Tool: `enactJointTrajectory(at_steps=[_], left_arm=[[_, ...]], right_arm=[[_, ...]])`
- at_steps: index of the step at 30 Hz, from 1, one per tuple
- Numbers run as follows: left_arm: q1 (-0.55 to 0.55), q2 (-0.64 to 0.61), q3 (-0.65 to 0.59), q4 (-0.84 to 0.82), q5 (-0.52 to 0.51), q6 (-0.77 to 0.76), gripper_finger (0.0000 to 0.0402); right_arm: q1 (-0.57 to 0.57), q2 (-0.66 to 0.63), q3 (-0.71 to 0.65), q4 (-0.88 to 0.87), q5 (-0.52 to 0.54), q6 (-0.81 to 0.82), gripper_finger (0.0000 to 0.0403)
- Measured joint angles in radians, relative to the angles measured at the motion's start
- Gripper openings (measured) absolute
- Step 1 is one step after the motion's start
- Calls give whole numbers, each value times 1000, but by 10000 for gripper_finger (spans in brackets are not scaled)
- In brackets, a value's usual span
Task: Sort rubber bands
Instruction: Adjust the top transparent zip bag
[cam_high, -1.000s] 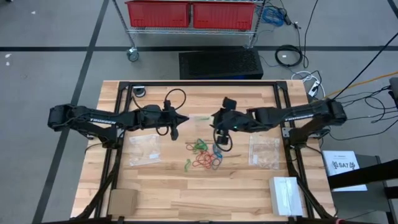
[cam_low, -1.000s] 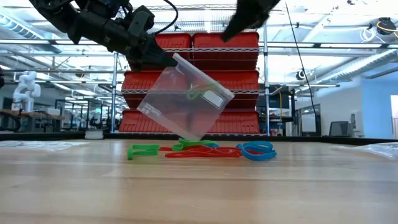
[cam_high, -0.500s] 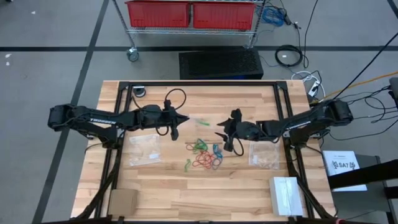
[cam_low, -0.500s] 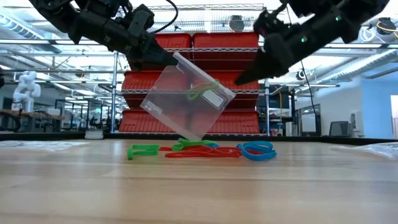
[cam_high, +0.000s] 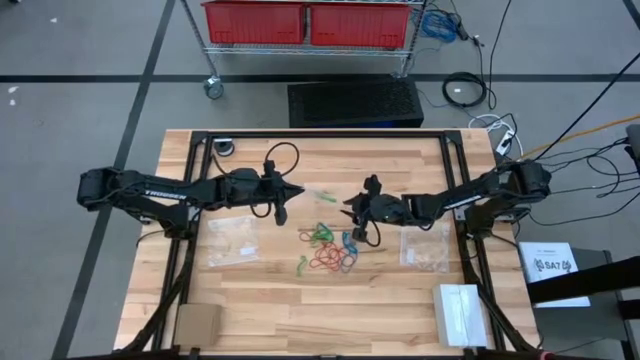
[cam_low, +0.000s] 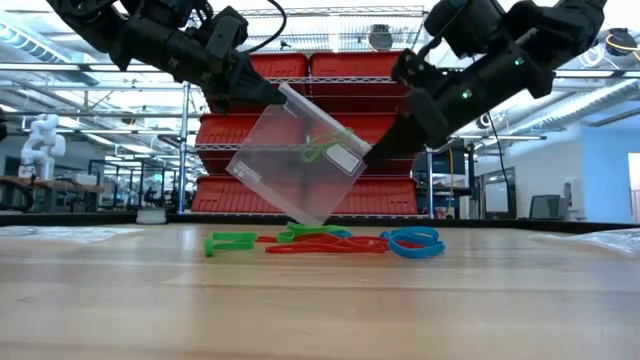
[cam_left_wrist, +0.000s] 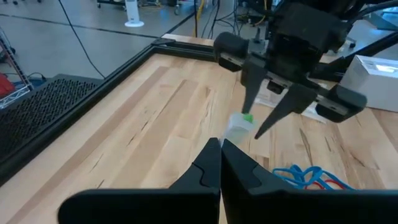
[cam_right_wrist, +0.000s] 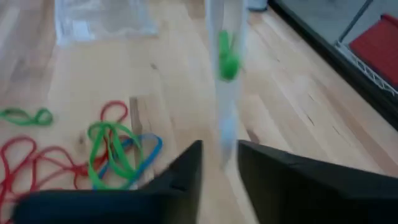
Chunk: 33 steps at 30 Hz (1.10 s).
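clear crinkly bag (cam_low: 300, 165) (green loop inside), thin rubber bands (cam_low: 330, 241)

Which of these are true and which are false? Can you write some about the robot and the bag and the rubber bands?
1. The left gripper holds a clear zip bag up off the table. True.
2. A green rubber band is inside that bag. True.
3. The loose rubber bands on the table are all blue. False: green, red and blue ones lie there.
4. The right gripper is picking a band off the table. False: it is up in the air beside the bag.
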Motion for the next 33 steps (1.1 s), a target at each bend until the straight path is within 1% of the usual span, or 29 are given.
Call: enactJointTrajectory(at_steps=[2, 3, 6, 8, 14, 19, 24, 26, 28, 33], left_arm=[[0, 0, 0, 0, 0, 0, 0], [0, 0, 0, 0, 0, 0, 0], [0, 0, 0, 3, 3, -1, 0], [-1, 0, 0, 25, 20, -3, 0], [-27, 12, 0, 73, 22, -3, 0], [-40, 63, 0, 93, 20, -2, 0], [-39, 78, 0, 93, -29, 25, 0], [-35, 68, 0, 75, -35, 28, 0], [-28, 50, 0, 55, -35, 27, 0], [-13, 8, 0, 7, -39, 27, 0]], right_arm=[[-1, -7, 0, 16, 5, -13, 28], [0, -14, 1, 24, 7, -22, 17], [0, -41, 32, -6, 8, -28, 15], [0, -61, 69, -61, 5, -34, 11], [0, -84, 200, -209, 5, -69, 5], [0, -84, 295, -398, 8, -96, 5], [0, -84, 338, -529, 8, -96, 5], [0, -84, 339, -559, 8, -83, 9], [0, -84, 340, -598, -1, -66, 24], [9, -84, 340, -688, -4, -11, 96]])
